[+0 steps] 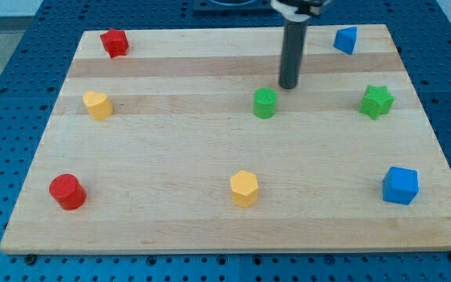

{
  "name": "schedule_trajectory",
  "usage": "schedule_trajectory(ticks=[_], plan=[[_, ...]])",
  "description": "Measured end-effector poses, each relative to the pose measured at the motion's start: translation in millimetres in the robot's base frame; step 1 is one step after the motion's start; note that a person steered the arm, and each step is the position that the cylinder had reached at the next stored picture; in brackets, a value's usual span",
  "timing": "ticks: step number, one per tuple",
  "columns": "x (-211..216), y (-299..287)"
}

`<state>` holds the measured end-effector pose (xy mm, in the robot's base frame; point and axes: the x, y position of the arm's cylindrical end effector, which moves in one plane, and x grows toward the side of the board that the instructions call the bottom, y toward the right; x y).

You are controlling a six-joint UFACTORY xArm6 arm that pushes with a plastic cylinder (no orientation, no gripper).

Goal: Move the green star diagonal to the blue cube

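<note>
The green star (377,101) sits on the wooden board (171,157) at the view's right, in the upper half. The blue cube (400,186) sits near the board's lower right corner, well below the star. My tip (288,85) rests on the board near the top middle, far to the left of the star and just up and right of a green cylinder (265,103). It touches no block.
A blue wedge-like block (345,39) is at the top right. A red block (115,42) is at the top left, a yellow block (97,104) at the left, a red cylinder (67,192) at the bottom left, a yellow hexagon (244,188) at the bottom middle.
</note>
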<state>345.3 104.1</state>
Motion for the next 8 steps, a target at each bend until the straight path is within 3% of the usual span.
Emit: schedule_trajectory(ticks=[4, 6, 8], plan=[[-2, 157], [34, 176], [36, 154]])
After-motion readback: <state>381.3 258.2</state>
